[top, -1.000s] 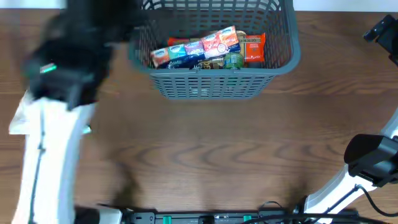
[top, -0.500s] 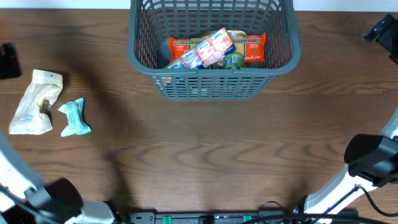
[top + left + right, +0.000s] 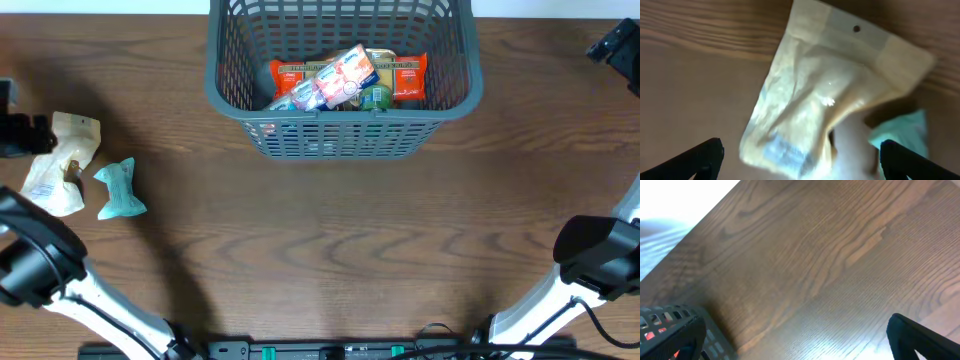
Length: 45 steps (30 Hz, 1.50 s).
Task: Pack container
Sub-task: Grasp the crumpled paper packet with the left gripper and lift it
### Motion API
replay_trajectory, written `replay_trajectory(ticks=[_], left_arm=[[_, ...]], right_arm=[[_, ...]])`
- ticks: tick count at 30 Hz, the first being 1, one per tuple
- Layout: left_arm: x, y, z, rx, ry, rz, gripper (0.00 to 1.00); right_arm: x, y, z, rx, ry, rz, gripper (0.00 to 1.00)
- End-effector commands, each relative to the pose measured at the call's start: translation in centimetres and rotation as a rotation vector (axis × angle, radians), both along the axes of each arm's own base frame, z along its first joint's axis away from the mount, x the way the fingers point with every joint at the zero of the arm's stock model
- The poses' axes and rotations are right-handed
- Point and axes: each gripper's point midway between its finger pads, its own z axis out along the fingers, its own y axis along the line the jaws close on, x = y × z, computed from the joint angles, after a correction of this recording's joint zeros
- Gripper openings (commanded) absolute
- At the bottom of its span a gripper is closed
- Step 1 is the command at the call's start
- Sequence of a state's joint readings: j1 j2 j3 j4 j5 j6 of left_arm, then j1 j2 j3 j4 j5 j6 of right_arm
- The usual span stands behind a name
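Container (image 3: 340, 140), stiff and judged steady, is noted at top centre, part-filled; pouch (image 3: 830, 100) at left edge is judged light, soft, crinkly and slippery, best pinched across its flat sealed header by left gripper (image 3: 800, 161), spread wide over it, nothing held.

container (image 3: 343, 135) holds packets (image 3: 345, 80) | beige pouch (image 3: 62, 160) beside teal packet (image 3: 120, 190) | table (image 3: 350, 240) left
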<state>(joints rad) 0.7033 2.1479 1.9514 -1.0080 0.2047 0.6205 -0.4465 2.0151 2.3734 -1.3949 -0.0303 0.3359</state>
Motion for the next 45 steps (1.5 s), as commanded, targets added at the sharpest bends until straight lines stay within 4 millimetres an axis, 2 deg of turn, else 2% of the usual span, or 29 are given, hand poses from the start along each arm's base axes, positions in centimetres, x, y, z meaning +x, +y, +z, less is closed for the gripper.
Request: replay_trajectory(ticks=[1, 10, 14, 18, 20, 24, 26, 28, 30, 33, 37, 39, 42, 45], left_arm=[[0.0, -0.3, -2.7, -0.005, 0.055, -0.083, 0.99], [-0.6, -0.9, -9.2, -0.085, 0.161, -0.136, 0.99], [-1.1, -0.6, -10.9, -0.074, 0.214, -0.135, 0.99], [-1.4, -0.5, -11.6, -0.077, 0.228, -0.131, 0.98], [-1.4, -0.5, -11.6, -0.079, 0.229, -0.131, 0.83], [-1.6, -0.8, -11.6, -0.093, 0.236, -0.122, 0.45], [-1.6, -1.0, -11.6, -0.104, 0.236, -0.101, 0.32], [-1.5, -1.2, -11.5, -0.12, 0.231, -0.051, 0.06], [-1.1, -1.6, -11.1, -0.143, 0.212, -0.009, 0.06], [0.1, -3.2, -9.1, -0.187, 0.158, 0.015, 0.06], [1.7, -5.1, -4.1, -0.185, 0.077, 0.005, 0.06], [2.6, -6.0, -0.4, -0.158, 0.023, 0.025, 0.06], [3.5, -8.3, 6.3, -0.095, -0.087, 0.0, 0.06], [4.2, -11.9, 13.8, -0.012, -0.233, -0.085, 0.06]], right_arm=[[0.1, 0.1, -0.4, 0.003, 0.01, 0.011, 0.99], [0.2, 0.1, -0.4, 0.021, 0.002, -0.022, 0.99], [0.2, 0.1, -0.4, 0.022, 0.002, -0.022, 0.99], [0.2, 0.1, -0.4, 0.023, 0.002, -0.025, 0.99], [0.2, 0.1, -0.4, 0.024, 0.002, -0.025, 0.99], [0.1, 0.2, -0.5, 0.025, 0.006, -0.025, 0.99], [0.0, 0.2, -0.5, 0.026, 0.008, -0.025, 0.99], [0.0, 0.2, -0.5, 0.026, 0.008, -0.024, 0.99], [0.0, 0.2, -0.5, 0.026, 0.008, -0.024, 0.99], [0.0, 0.2, -0.5, 0.027, 0.01, -0.024, 0.99], [0.0, 0.2, -0.5, 0.026, 0.009, -0.024, 0.99], [0.0, 0.2, -0.5, 0.026, 0.009, -0.024, 0.99], [0.0, 0.2, -0.5, 0.024, 0.01, -0.02, 0.99], [0.0, 0.2, -0.5, 0.021, 0.012, -0.015, 0.99]])
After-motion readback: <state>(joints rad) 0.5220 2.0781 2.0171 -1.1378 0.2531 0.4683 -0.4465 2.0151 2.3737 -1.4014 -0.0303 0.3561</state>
